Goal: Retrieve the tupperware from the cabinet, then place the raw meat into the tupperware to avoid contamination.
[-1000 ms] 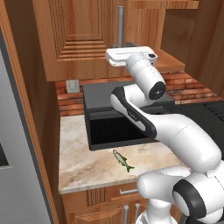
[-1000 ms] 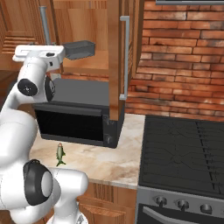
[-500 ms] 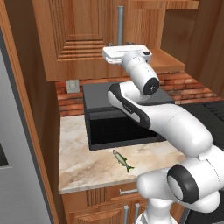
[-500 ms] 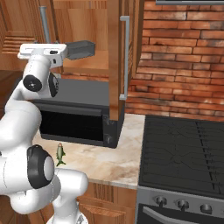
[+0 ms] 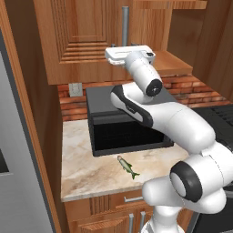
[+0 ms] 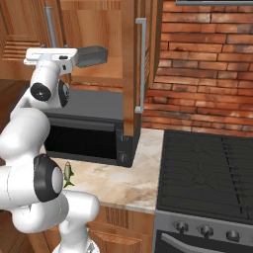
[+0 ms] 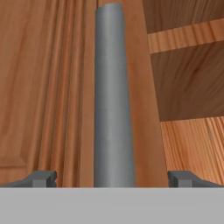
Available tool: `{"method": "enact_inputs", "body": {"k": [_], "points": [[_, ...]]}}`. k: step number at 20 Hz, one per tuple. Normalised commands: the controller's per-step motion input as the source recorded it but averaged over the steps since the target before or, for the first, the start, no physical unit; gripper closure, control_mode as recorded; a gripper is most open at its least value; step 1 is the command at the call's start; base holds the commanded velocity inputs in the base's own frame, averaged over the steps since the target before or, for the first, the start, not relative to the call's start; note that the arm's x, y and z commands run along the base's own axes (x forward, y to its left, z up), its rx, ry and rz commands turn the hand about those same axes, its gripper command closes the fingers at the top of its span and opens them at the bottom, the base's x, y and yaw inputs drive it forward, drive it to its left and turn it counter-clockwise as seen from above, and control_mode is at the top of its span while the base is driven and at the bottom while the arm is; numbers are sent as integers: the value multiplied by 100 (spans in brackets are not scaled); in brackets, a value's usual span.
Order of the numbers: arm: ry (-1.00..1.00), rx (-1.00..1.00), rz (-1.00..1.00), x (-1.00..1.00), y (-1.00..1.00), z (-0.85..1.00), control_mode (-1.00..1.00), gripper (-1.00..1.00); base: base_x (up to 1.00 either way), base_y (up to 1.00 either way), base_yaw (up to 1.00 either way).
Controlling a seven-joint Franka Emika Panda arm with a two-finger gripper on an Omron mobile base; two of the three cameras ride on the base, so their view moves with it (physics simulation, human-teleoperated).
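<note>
Lining up my wide-open gripper [image 7: 112, 178] on the silver bar handle [image 7: 113, 100] of the left cabinet [image 5: 91, 41] door, I see the bar centred between both fingertips [image 7: 43, 178]. To do this well, I should close squarely on it, then pull along the door's arc. The tupperware [image 6: 92, 56] sits on the shelf inside; the raw meat [image 5: 128, 167] lies on the counter [image 5: 86, 170] before the microwave [image 5: 123, 125].

No readable text or labels anywhere.
</note>
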Motion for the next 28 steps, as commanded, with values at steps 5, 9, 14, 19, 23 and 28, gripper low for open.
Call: {"method": "enact_inputs", "body": {"k": [5, 9, 14, 19, 23, 28], "points": [[0, 0, 0, 30, 9, -5, -100, 100, 0, 0, 0], [0, 0, 0, 27, 10, -5, -100, 100, 0, 0, 0], [0, 0, 0, 24, 6, -5, -100, 100, 0, 0, 0], [2, 0, 0, 16, 3, -3, -100, 100, 0, 0, 0], [6, 0, 1, 19, 0, -5, -100, 100, 0, 0, 0], [5, 0, 5, 23, 0, -8, -100, 100, 0, 0, 0]]}}
